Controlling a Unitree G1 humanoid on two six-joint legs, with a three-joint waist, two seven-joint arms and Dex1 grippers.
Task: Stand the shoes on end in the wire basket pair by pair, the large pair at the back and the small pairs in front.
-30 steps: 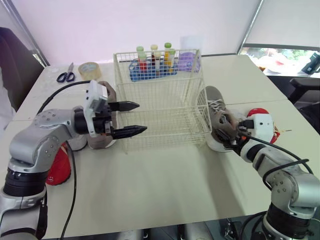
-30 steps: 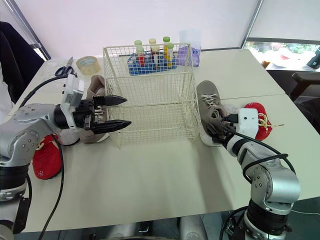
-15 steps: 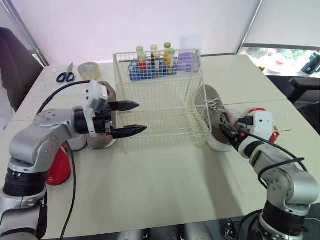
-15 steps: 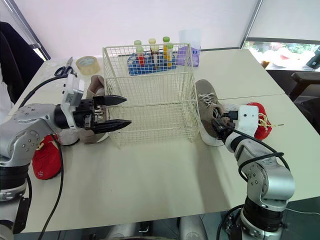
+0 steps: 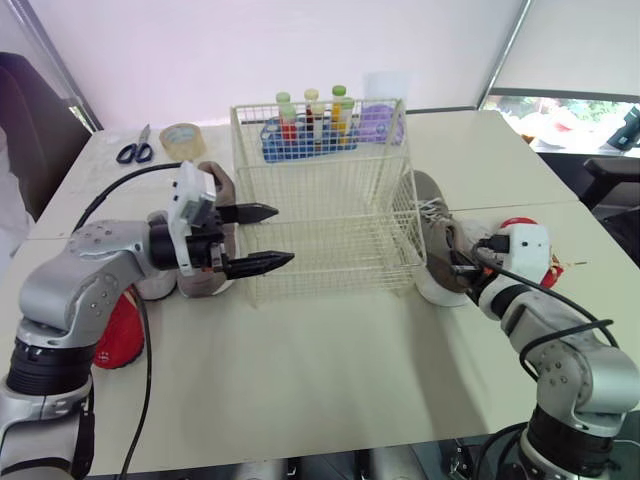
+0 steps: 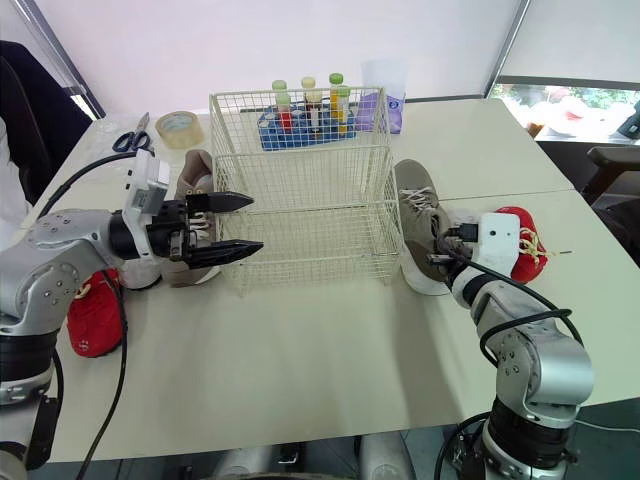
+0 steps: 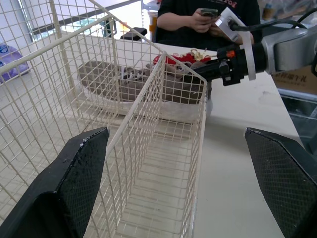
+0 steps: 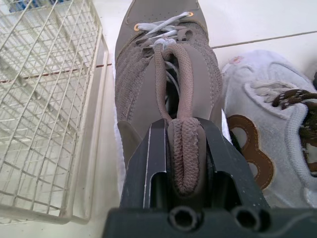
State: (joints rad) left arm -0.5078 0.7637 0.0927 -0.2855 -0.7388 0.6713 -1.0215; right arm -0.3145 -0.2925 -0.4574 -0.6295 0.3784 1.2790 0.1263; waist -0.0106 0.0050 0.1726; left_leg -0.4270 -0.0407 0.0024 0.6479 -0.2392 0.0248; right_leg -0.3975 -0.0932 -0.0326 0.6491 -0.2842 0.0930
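Observation:
An empty wire basket [image 5: 300,222] stands mid-table. A large grey-brown shoe [image 5: 432,215] lies against its right side, and my right gripper [image 8: 184,141] is shut on that shoe's heel collar [image 8: 184,158]. Its mate [image 6: 195,170] lies left of the basket, behind my left gripper [image 5: 283,235], which hovers open with its tips at the basket's left wall. A small red shoe [image 5: 118,335] sits by my left arm. Another red shoe [image 6: 527,242] and a small white shoe [image 8: 267,148] lie just right of the held shoe.
Behind the basket is a blue bin of bottles [image 5: 310,130]. A tape roll [image 5: 180,138] and scissors [image 5: 132,152] lie at the back left. A person holding a phone [image 7: 208,20] stands beyond the table's right side.
My right gripper has closed on the heel of the grey-brown shoe. The left arm has stayed where it was, still open.

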